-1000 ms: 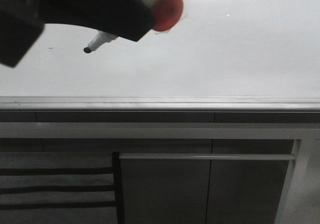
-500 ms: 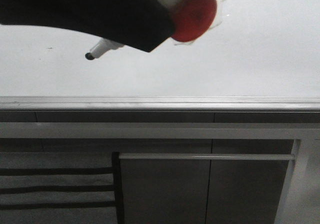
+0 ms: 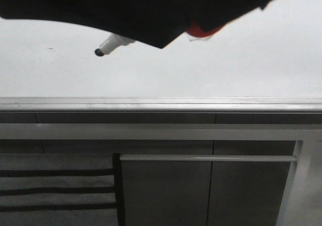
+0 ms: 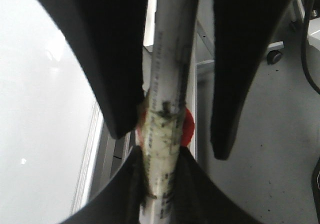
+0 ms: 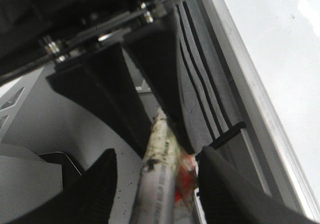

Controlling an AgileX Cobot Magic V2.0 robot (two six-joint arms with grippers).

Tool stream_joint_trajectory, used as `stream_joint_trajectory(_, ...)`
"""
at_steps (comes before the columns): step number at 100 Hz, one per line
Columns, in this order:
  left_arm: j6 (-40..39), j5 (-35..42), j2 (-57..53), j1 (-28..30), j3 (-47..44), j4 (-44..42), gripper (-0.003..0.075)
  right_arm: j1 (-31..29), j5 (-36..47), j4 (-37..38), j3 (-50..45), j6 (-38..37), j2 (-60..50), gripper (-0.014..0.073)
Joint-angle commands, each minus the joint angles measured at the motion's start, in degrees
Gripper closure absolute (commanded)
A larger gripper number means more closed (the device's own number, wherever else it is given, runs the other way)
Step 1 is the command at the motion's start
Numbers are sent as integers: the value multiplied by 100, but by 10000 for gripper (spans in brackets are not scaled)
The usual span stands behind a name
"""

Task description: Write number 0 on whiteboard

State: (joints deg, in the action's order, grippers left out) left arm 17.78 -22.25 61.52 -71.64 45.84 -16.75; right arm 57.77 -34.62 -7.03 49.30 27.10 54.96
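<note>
- The left gripper (image 4: 160, 159) is clamped on a marker (image 4: 170, 59). In the left wrist view its two dark fingers (image 4: 127, 194) press against the barrel from both sides.
- The right gripper (image 5: 157, 159) straddles the same marker with its jaws spread. In the left wrist view, one of its fingers lies against the barrel and the other stands clearly apart from it.
- In the right wrist view, the marker runs up between the right gripper's parted fingers (image 5: 100, 184) into the narrow pinch of the left gripper beyond.
- A red disc (image 4: 186, 129) sits on the marker barrel, just beside the left gripper's fingertips.
- In the front view, the dark bulk of the grippers fills the top of the frame. The marker's white nose slants out beneath it, down and to the left, ending in a black tip (image 3: 99, 52).
- The whiteboard (image 3: 236, 65) lies flat in front of the robot, under the grippers, with its grey edge strip (image 3: 161, 103) on the near side.
- The black tip is over the left part of the board. Whether it touches the surface cannot be told.
- Dark cabinet panels (image 3: 166, 191) show below the strip.
</note>
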Motion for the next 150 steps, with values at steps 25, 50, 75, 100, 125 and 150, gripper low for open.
stream_joint_trajectory(25, -2, 423, -138, -52, 197, 4, 739, 4, 646, -28, 215, 60, 22, 417)
stream_joint_trajectory(50, -2, 423, -138, -52, 197, -6, 739, 4, 548, -30, 215, 60, 123, 662)
stream_joint_trajectory(75, -71, 450, -161, -52, 197, 30, 613, -23, 911, -40, 215, 37, 133, 669)
stream_joint_trajectory(100, -258, 520, -625, -52, 197, 30, 158, -605, 896, -40, 223, -496, 80, 669)
stream_joint_trajectory(125, -891, 390, -1682, 172, 184, -47, 281, -1597, 992, 9, 223, -1146, -27, 651)
stream_joint_trajectory(150, -2916, 102, -2812, 1429, -274, -1237, 386, -2171, 396, 1847, 496, -2944, -67, 639)
